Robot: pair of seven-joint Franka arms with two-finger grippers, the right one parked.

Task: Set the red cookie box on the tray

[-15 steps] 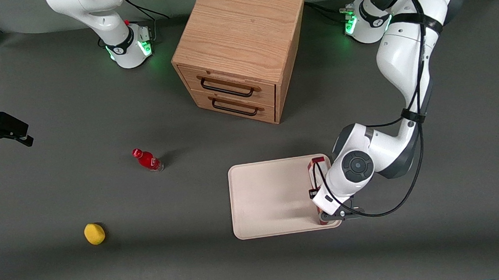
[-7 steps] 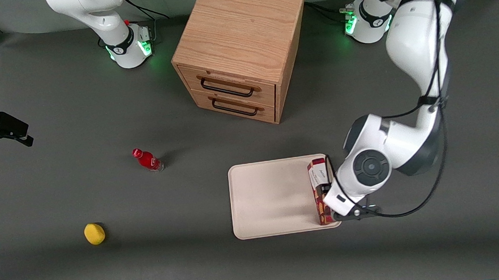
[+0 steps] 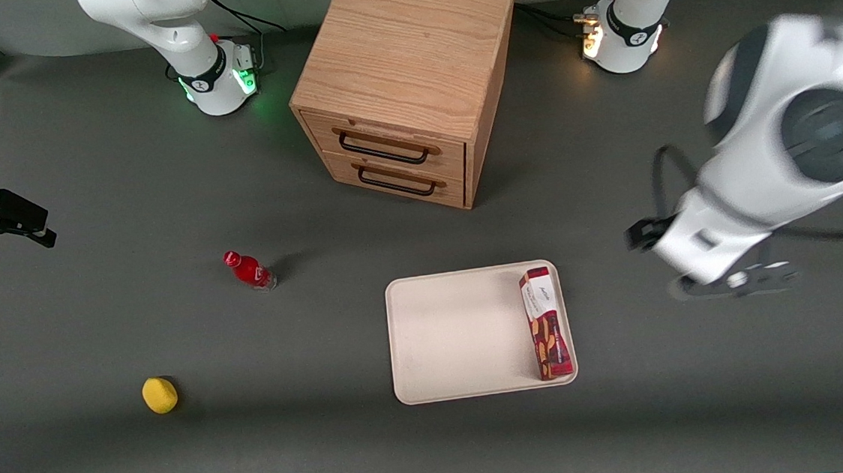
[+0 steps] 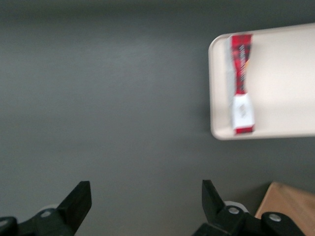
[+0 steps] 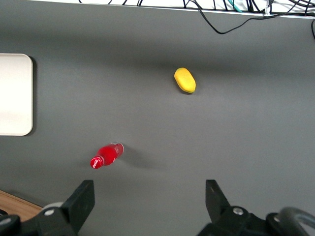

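While the left arm's end effector (image 3: 726, 284) hangs over bare tabletop (image 3: 98, 329) toward the working arm's end, well apart from the tray, its two black fingers (image 4: 78, 199) are spread wide with nothing between them.

Going from the parked arm's end of the tabletop across the front view: a yellow lemon-like object (image 3: 159, 395) lies close to the front camera, and a small red bottle (image 3: 249, 270) stands upright farther from the camera than the lemon. Next comes a wooden drawer cabinet (image 3: 408, 64) with two drawers, both shut, each with a dark wire handle.

Nearer the camera than the cabinet sits the tray (image 3: 459, 331), a flat cream-beige rectangle with rounded corners and a low rim. It holds one thing only: the red cookie box (image 3: 546, 323), lying flat inside the rim along the tray's short edge toward the working arm's end, just beside that rim. Its white label end points away from the front camera, toward the cabinet; the dark-red part with tan biscuit pictures points toward the camera. There is dark writing on the white label, too small to read.
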